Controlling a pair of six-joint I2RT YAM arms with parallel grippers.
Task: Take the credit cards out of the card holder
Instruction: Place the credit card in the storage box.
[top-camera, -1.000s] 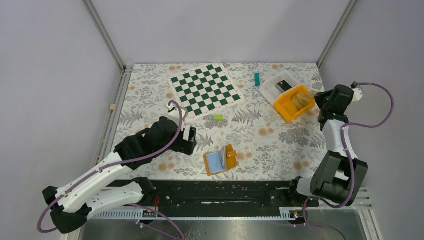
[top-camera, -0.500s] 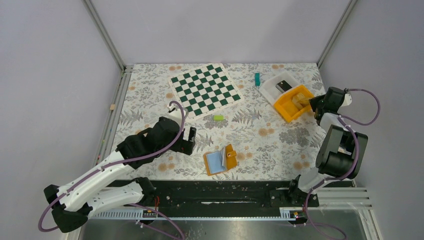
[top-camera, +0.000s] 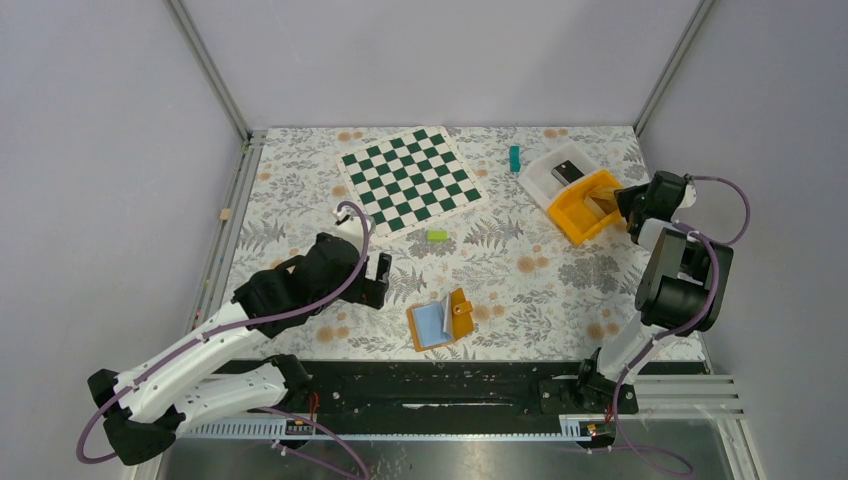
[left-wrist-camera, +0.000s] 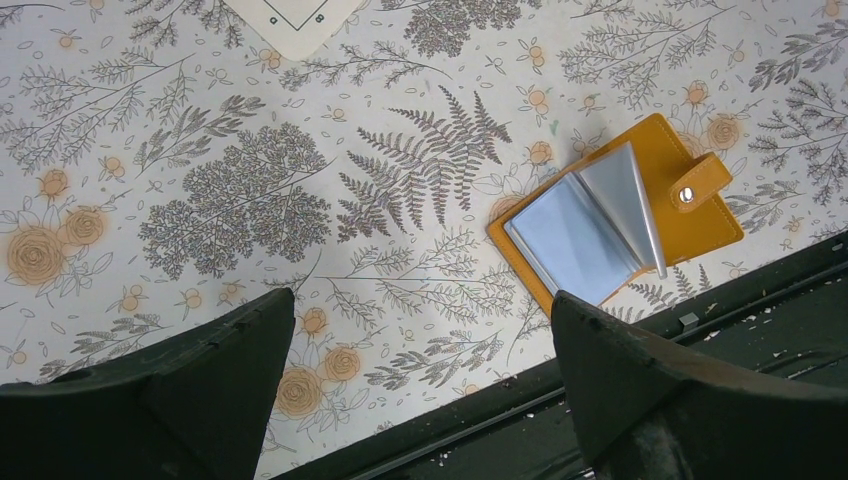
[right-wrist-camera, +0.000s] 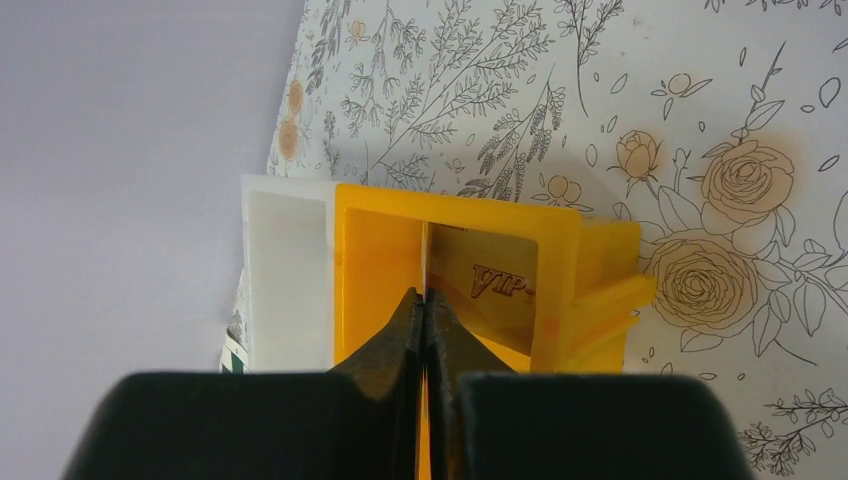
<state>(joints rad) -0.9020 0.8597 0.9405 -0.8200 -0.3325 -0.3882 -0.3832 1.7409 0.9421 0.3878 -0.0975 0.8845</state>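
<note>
My left hand (left-wrist-camera: 420, 298) hangs spread wide near the open card holder (left-wrist-camera: 712, 222); my right hand (right-wrist-camera: 424, 298) is pinched together at the orange bin (right-wrist-camera: 378, 250).

The left arm stood bent, its elbow out to the left, the left gripper (left-wrist-camera: 420, 300) spread wide. The right arm reached forward to the orange bin, the right gripper (right-wrist-camera: 426, 300) pinched together.
</note>
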